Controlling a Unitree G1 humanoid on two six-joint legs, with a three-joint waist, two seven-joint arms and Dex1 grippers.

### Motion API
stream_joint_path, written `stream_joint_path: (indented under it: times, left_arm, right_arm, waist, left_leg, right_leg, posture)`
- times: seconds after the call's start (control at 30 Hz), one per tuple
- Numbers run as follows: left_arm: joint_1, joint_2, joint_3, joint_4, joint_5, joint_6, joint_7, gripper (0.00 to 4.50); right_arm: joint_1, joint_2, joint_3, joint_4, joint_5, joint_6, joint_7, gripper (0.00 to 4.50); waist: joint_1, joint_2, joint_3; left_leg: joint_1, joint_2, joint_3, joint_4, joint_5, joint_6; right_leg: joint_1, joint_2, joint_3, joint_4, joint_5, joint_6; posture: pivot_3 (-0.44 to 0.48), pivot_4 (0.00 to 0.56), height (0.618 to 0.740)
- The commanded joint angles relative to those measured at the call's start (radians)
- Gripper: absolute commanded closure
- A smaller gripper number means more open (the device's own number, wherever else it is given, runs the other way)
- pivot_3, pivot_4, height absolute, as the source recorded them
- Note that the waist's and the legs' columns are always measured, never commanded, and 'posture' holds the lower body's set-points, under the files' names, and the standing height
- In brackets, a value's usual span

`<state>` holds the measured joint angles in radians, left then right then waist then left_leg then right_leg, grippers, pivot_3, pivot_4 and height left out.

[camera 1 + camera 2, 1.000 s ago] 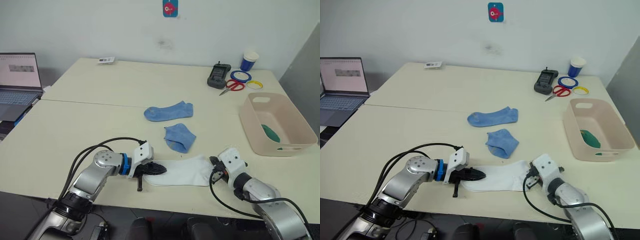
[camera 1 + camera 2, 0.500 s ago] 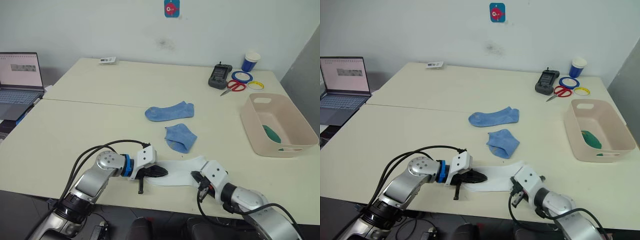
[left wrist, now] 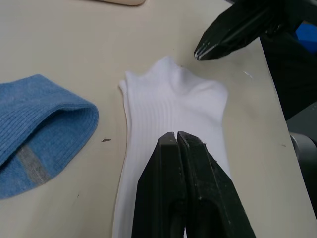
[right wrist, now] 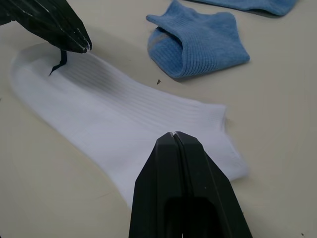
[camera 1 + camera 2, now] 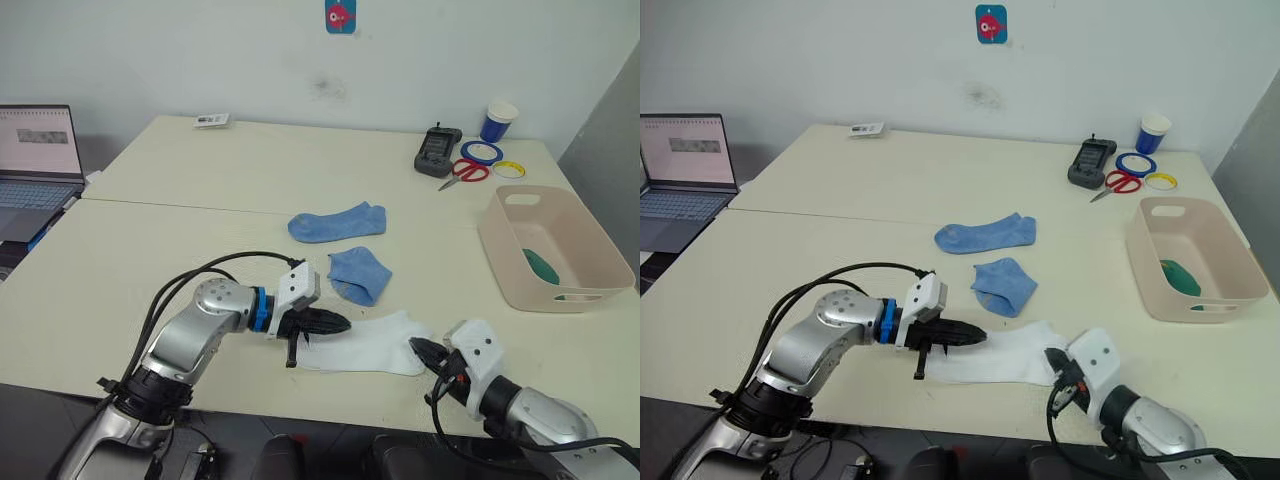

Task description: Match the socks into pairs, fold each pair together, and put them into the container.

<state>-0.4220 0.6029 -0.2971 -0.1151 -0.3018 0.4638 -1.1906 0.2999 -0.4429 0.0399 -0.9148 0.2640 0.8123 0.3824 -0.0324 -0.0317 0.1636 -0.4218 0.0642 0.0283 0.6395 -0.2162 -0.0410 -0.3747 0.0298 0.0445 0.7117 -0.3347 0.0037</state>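
Note:
A white sock (image 5: 372, 343) lies flat near the table's front edge. My left gripper (image 5: 338, 323) is shut, its tip hanging over the sock's left end (image 3: 173, 104). My right gripper (image 5: 418, 347) is shut too, its tip at the sock's right end (image 4: 124, 119). Behind the white sock sits a folded blue sock (image 5: 358, 274), and farther back a flat blue sock (image 5: 337, 222). The pale pink container (image 5: 497, 245) stands at the right with a dark green sock (image 5: 541, 265) inside it.
At the back right are a black device (image 5: 437, 150), red scissors (image 5: 462, 172), tape rolls (image 5: 482, 152) and a blue-and-white cup (image 5: 498, 121). A laptop (image 5: 35, 165) sits beyond the left edge. A small card (image 5: 211, 120) lies at the far side.
My left gripper has risen above the white sock. My right gripper reached left onto the sock half a second ago and has drawn back to its right end.

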Motion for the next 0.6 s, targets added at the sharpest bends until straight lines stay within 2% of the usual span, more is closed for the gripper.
stream_joint_path:
  times: [0.03, 0.1, 0.23, 0.43, 0.6]
  left_arm:
    - [0.019, -0.010, -0.056, 0.071, 0.068, -0.052, 0.010, 4.50]
    - [0.024, -0.013, -0.078, 0.118, 0.109, -0.091, 0.017, 4.50]
    - [0.034, -0.006, -0.092, 0.148, 0.135, -0.131, 0.002, 4.50]
    - [0.041, -0.008, -0.092, 0.152, 0.140, -0.142, -0.010, 4.50]
    - [0.053, 0.000, -0.093, 0.137, 0.148, -0.153, -0.012, 4.50]
  right_arm:
    - [-0.009, 0.055, -0.066, -0.001, 0.040, -0.007, -0.037, 4.11]
    - [-0.005, 0.069, -0.091, 0.017, 0.054, -0.009, -0.034, 3.57]
    - [-0.003, 0.091, -0.108, 0.074, 0.080, -0.013, -0.032, 2.12]
    - [-0.033, 0.114, -0.054, 0.202, 0.069, -0.061, -0.028, 0.02]
    - [-0.094, 0.151, -0.022, 0.269, 0.074, -0.046, -0.051, 0.02]
  waist:
    - [0.000, 0.000, 0.000]
    - [0.001, 0.000, 0.000]
    - [0.002, 0.000, 0.000]
    - [0.000, 0.000, 0.000]
    - [-0.001, 0.000, -0.001]
  left_leg:
    - [0.000, 0.000, 0.000, 0.000, 0.000, 0.000]
    - [0.000, 0.000, 0.000, 0.000, 0.000, 0.000]
    - [0.000, 0.000, 0.000, 0.000, 0.000, 0.000]
    - [0.001, 0.000, 0.000, 0.000, 0.000, 0.000]
    - [0.001, 0.000, 0.001, -0.001, 0.000, 0.000]
  right_leg:
    - [0.000, 0.000, 0.000, 0.000, 0.000, 0.000]
    - [0.000, 0.000, 0.000, 0.000, 0.000, 0.000]
    - [0.000, -0.001, 0.000, 0.000, 0.000, 0.000]
    - [0.000, -0.001, 0.000, 0.000, 0.000, 0.000]
    - [0.001, -0.001, 0.001, 0.000, 0.000, 0.000]
  posture:
    - [0.000, 0.150, 0.725]
    - [0.000, 0.150, 0.725]
    - [0.000, 0.150, 0.725]
    - [0.000, 0.150, 0.725]
    - [0.000, 0.150, 0.725]
